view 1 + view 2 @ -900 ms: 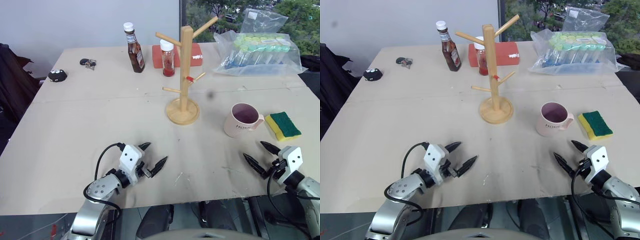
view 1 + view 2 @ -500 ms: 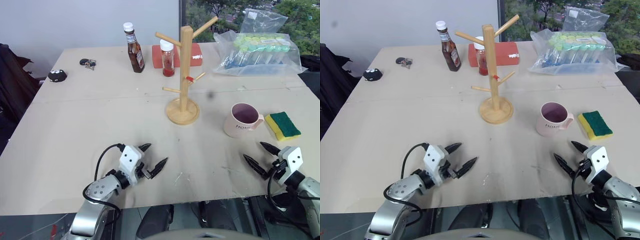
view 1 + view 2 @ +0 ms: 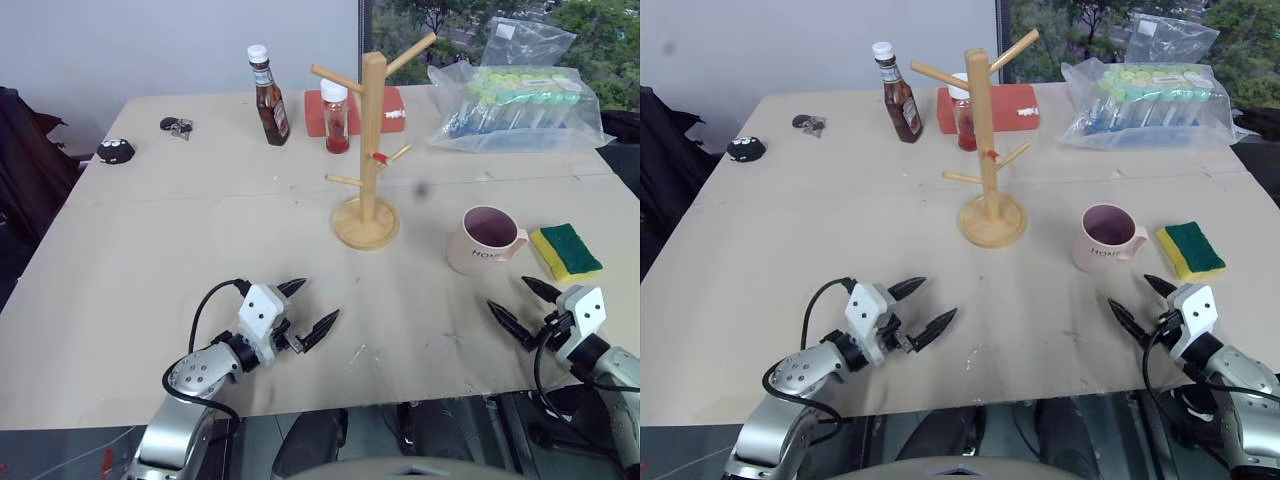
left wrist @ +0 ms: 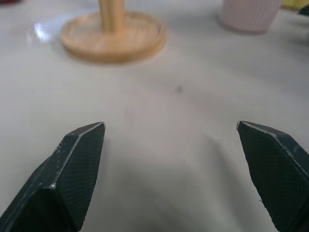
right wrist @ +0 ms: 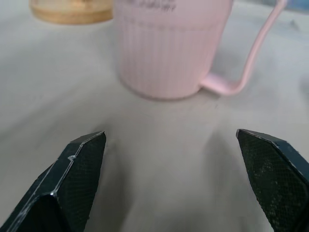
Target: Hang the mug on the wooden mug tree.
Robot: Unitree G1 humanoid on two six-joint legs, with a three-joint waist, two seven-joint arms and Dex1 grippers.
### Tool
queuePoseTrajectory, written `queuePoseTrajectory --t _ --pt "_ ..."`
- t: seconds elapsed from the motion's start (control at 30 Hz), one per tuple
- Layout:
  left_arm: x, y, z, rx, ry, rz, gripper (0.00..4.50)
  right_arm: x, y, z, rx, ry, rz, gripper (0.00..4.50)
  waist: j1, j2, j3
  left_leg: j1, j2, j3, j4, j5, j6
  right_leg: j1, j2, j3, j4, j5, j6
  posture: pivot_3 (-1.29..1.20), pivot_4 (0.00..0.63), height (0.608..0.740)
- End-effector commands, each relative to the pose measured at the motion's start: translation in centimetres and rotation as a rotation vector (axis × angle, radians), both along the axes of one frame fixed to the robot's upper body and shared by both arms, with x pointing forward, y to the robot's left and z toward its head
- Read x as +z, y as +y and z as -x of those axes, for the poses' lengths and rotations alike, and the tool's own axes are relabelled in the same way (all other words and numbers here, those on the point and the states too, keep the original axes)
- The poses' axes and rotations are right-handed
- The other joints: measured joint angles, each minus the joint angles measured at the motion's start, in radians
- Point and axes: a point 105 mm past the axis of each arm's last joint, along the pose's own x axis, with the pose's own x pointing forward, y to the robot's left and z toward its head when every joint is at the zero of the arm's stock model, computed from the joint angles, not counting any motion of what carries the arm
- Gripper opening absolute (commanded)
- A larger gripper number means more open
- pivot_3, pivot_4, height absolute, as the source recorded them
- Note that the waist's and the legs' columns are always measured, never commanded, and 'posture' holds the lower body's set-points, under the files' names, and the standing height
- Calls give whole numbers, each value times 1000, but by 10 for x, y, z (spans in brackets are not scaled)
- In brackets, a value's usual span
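Note:
The pale pink mug (image 3: 484, 241) stands upright on the table right of centre, handle pointing right, dark lettering on its near side. In the right wrist view the mug (image 5: 169, 50) sits just ahead of the fingers. The wooden mug tree (image 3: 368, 150) stands at mid-table, left of the mug, with bare pegs. My right gripper (image 3: 522, 306) is open near the front right edge, a short way in front of the mug, holding nothing. My left gripper (image 3: 308, 308) is open near the front edge at the left, empty, with the mug tree's base (image 4: 114, 35) ahead of it.
A yellow-green sponge (image 3: 565, 251) lies just right of the mug. Behind the tree stand a brown sauce bottle (image 3: 268, 97), a red-filled jar (image 3: 336, 117) and a red block (image 3: 391, 110). A plastic bag of tubes (image 3: 520, 102) is at back right. Keys (image 3: 176, 126) and a small black object (image 3: 115, 150) lie at back left.
My right gripper has edged slightly forward toward the mug. My left gripper has shifted a touch to the right. Mug and tree have not moved.

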Motion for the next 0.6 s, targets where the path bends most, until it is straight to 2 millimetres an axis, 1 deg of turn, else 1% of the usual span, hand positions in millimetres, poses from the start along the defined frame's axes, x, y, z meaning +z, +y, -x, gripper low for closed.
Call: queuePoseTrajectory --t 0.03,0.13,0.27,0.4,0.6 --pt "29 -21 10 -160 -78 11 4500 22 -21 -14 -136 -121 47 4360 0 0 0 0 0 0 0 0 0 0 0 0 0 0 0 0 150 737" --pt "41 -31 15 -291 -91 -22 4500 28 -26 -25 -184 -163 48 4360 -1 0 0 0 0 1 0 0 0 0 0 0 0 0 0 0 150 737" --pt "53 -37 14 -368 -109 -40 4500 31 -22 -35 -195 -192 23 4360 -1 1 0 0 0 0 0 0 0 0 1 0 1 0 -1 0 150 737" --pt "61 -41 7 -375 -142 -48 4500 32 -18 -45 -205 -213 -1 4360 -2 1 0 0 -1 1 0 0 0 0 1 1 1 2 -4 0 150 737" --pt "68 -47 0 -356 -161 -34 4500 22 -9 -61 -197 -206 -41 4360 -3 0 0 0 -1 1 0 1 -1 0 1 1 0 5 -1 0 150 737"
